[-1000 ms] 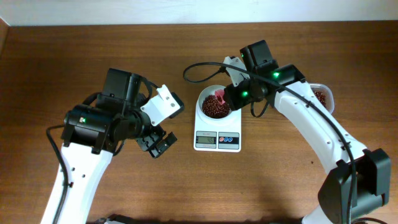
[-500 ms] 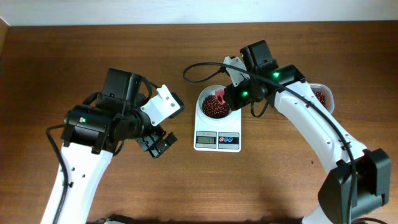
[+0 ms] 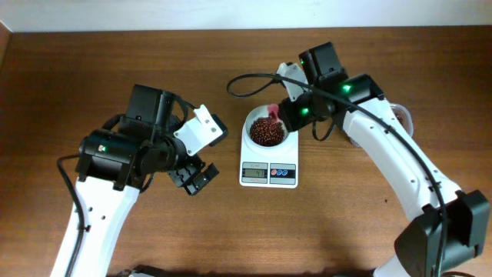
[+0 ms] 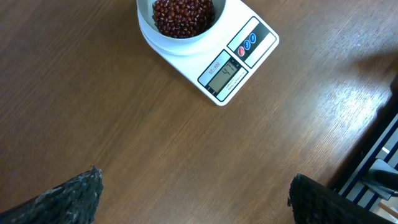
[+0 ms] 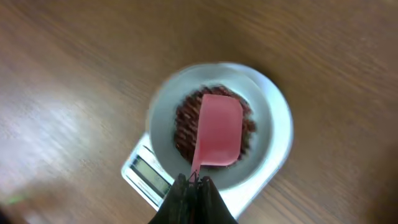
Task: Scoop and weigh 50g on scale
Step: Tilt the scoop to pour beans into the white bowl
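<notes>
Scale (image 4: pixel 214 99), LCD display (image 4: pixel 222 75): two dark digits, apparently 47, seen aslant in the left wrist view. A fine line of print along the display's edge is too small to read. In the overhead and right wrist views the digits are illegible.

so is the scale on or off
On: the scale has dark digits on its display in the left wrist view, though they are too small to read surely.

The pink scoop (image 5: pixel 219 127) was raised off the beans (image 3: pixel 264 135) toward the far-right rim of the scale (image 3: pixel 269 175) bowl, and the right gripper (image 5: pixel 193 185) was drawn back with it.
</notes>
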### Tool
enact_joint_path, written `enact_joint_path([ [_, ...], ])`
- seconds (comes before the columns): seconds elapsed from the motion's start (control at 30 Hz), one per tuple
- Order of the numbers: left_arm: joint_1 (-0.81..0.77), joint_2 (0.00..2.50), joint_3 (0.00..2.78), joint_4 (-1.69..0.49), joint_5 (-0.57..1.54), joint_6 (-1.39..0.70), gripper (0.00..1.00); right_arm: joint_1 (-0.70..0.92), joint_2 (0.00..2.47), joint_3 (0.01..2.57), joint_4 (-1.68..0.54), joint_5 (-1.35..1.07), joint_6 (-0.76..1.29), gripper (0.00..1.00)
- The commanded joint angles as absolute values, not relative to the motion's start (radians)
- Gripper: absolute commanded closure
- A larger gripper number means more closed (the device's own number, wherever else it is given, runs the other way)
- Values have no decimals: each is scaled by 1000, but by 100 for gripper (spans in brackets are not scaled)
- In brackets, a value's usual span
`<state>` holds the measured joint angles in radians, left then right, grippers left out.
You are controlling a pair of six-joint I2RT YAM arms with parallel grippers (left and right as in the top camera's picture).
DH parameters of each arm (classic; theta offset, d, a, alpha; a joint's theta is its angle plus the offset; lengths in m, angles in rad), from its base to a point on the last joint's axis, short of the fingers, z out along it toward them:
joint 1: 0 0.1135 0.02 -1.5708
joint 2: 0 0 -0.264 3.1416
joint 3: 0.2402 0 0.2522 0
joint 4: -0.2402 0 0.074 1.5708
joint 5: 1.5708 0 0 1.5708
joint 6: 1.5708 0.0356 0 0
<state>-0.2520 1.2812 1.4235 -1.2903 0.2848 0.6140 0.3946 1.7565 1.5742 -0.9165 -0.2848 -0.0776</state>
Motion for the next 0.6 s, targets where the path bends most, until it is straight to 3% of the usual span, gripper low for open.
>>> enact_joint_path([
  [0.0, -246, 1282, 1436, -1289, 300, 634, 1, 417, 1750, 1588, -919, -194, -74, 96],
  [0.57, -246, 1282, 1436, -1289, 300, 634, 1, 537, 1734, 1590, -932, 16, -179, 96],
])
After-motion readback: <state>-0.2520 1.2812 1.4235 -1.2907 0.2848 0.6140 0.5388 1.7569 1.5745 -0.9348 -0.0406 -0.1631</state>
